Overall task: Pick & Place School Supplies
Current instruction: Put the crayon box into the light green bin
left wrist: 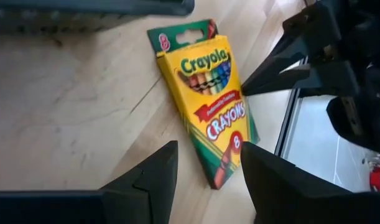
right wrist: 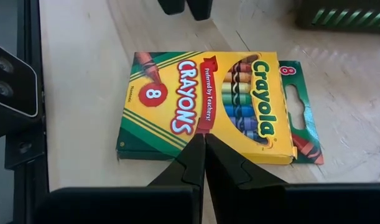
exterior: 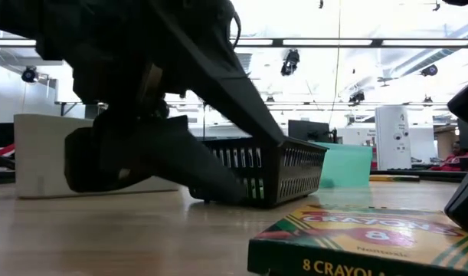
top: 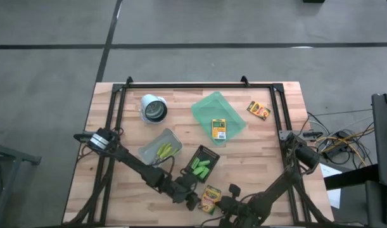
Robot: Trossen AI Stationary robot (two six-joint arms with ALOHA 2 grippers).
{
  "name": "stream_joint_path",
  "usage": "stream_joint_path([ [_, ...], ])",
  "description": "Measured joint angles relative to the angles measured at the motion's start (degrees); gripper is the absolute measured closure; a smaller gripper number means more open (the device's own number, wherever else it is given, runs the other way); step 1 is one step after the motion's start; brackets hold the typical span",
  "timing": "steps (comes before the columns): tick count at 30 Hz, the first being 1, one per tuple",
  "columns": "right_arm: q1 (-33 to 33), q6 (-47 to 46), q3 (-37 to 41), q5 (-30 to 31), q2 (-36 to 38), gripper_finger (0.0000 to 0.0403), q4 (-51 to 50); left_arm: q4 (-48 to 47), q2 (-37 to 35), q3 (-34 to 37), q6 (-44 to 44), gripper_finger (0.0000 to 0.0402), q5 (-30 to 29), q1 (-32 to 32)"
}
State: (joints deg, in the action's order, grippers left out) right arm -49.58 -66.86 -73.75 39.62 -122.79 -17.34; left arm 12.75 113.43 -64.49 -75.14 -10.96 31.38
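Note:
A yellow-and-green crayon box (top: 210, 198) lies flat on the table near the front edge, between my two grippers. My left gripper (left wrist: 208, 149) is open, and its fingers stand on either side of one short end of the box (left wrist: 219, 177). My right gripper (right wrist: 204, 142) is shut and slants down at the box's long side from the opposite direction. A second crayon box (top: 218, 128) lies on the green tray (top: 206, 107), and a third (top: 258, 110) lies on the table at the far right. My right gripper's shut fingertips (left wrist: 247, 90) stand at the middle of the box's long side (right wrist: 196, 127), slanting down across it. Whether they touch the box, I cannot tell. My left gripper touches nothing that I can see.
A black mesh basket (top: 203, 164) with green blocks stands just beyond the box. A clear bin (top: 160, 147) with yellow-green scissors and a white cup (top: 154, 109) are farther left. A black frame (top: 199, 85) runs round the table.

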Motion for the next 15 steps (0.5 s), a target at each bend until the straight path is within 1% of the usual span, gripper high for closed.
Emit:
stream_joint_path([
  [5, 0.13, -0.46, 0.43, -3.64, -0.36, 0.0394, -0.02, 0.21, 0.00, -0.20, 0.02, 0.0221, 0.23, -0.60],
  [15, 0.01, -0.65, 0.46, -4.76, -0.32, 0.0394, -0.18, 0.20, 0.00, -0.07, -0.02, 0.0221, 1.12, -1.05],
])
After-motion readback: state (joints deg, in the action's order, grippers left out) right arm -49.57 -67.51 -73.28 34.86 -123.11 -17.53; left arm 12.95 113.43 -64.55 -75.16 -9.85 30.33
